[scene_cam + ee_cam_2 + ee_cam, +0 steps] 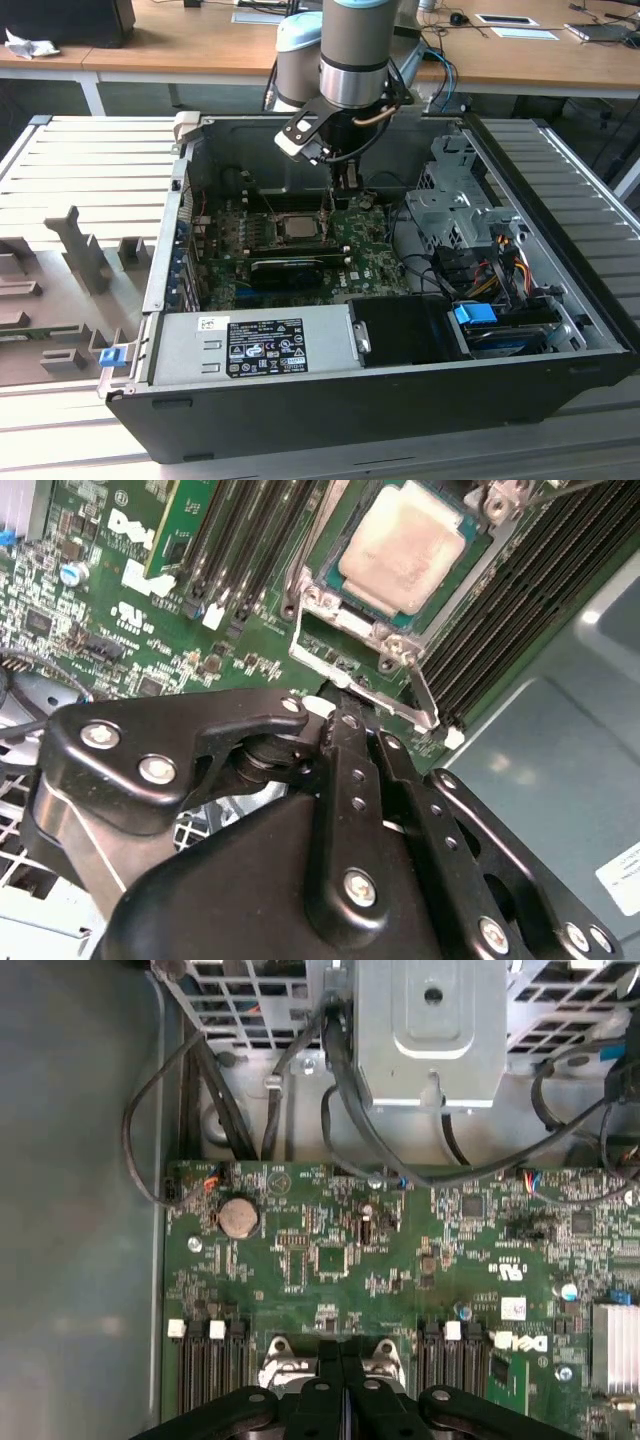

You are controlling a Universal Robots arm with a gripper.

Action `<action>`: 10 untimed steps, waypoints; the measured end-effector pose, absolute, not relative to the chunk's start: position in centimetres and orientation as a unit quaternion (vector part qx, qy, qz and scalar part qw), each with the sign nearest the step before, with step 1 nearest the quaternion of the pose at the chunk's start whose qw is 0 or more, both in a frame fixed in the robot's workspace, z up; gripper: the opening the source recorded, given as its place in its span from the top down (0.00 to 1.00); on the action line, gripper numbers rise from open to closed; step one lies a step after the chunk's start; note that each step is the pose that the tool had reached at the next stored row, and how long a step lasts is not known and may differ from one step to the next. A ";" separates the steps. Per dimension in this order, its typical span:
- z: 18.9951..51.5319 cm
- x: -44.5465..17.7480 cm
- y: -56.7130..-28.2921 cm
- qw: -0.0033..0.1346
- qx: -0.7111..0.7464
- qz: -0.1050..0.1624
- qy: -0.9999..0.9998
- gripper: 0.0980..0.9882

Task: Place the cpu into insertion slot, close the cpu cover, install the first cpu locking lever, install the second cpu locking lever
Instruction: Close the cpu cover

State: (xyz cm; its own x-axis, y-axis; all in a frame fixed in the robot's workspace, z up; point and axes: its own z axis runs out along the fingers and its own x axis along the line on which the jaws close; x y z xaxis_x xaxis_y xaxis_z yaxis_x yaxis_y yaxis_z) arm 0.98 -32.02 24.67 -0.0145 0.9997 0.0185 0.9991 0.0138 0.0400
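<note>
The cpu (400,545), a pale square chip, lies flat in its socket on the green motherboard; the exterior view shows the cpu (297,226) mid-board. The cpu cover (352,623), a thin metal frame, stands open beside the chip. A thin lever rod (297,570) runs along one side of the socket. My gripper (345,715) is shut, its black fingers pressed together with nothing seen between them. The tips sit at the socket's edge by the cover's end tab (375,695). The gripper (342,1350) stands over the socket frame (276,1370) and reaches down inside the case (345,185).
Memory slots (240,540) flank the socket. A black finned card (285,268) lies near the socket. The power supply (250,345), drive cage (450,200) and cable bundle (490,265) crowd the case. A coin battery (238,1218) sits on the board.
</note>
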 end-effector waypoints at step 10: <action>23.6 -1.8 -32.0 0.007 0.698 0.021 0.716 0.99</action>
